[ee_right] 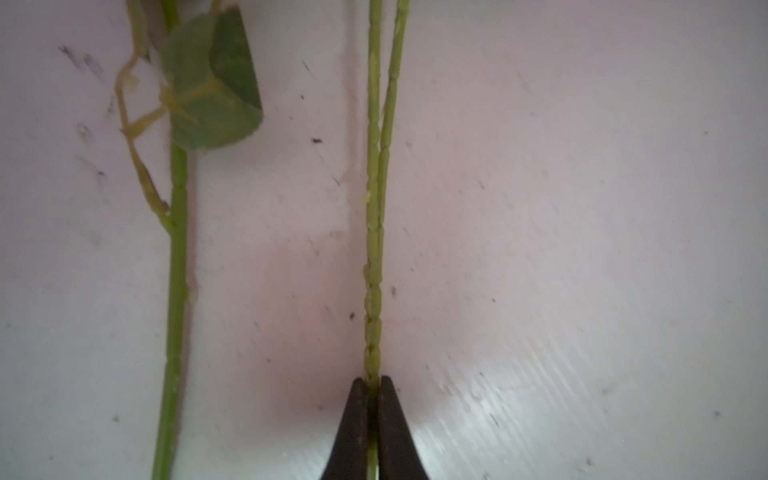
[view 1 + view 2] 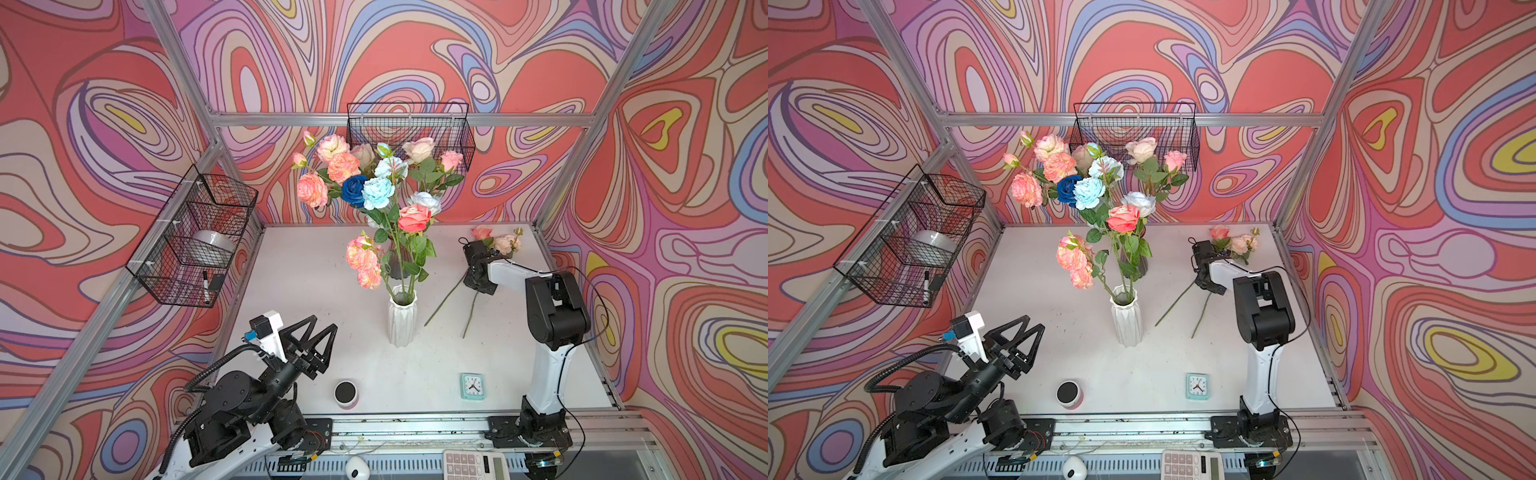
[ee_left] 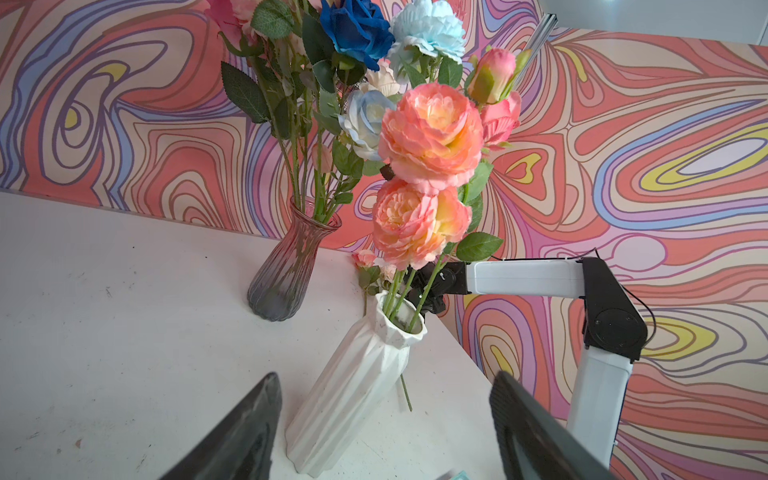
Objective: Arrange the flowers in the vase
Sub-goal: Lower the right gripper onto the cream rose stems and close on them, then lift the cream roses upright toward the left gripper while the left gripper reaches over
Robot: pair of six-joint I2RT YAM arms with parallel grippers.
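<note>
On the white table (image 2: 316,257), toward its far right corner, two loose flowers (image 2: 505,243) lie side by side, heads pointing at the back wall and stems trailing toward the front. One of them, a thin forked stem (image 1: 374,249), is pinched between the pressed-together fingertips of the right gripper (image 1: 373,380), low against the tabletop and, by the look of it, not yet lifted; a thicker leafy stem (image 1: 176,270) lies just beside it, untouched. Which of the two heads belongs to the pinched stem I cannot tell from the top views, since the gripper's own body covers the join. Near the middle of the table stands the white vase (image 2: 402,320), upright, with about three stems in its mouth, among them a pair of peach peonies (image 2: 359,253) leaning left. Just behind it a tinted glass vase (image 3: 291,266) carries the fuller bunch (image 2: 354,190) of dark blue, pale blue, cream and pink heads. Over the near left part of the table, the left gripper (image 2: 323,322) hangs with its jaws spread wide, holding nothing, well apart from the white vase. I judge the work well advanced: most flowers stand in a vase, and what remains is the two on the table, the first now gripped and needing to be raised, turned stem-down and threaded into a crowded mouth.
</note>
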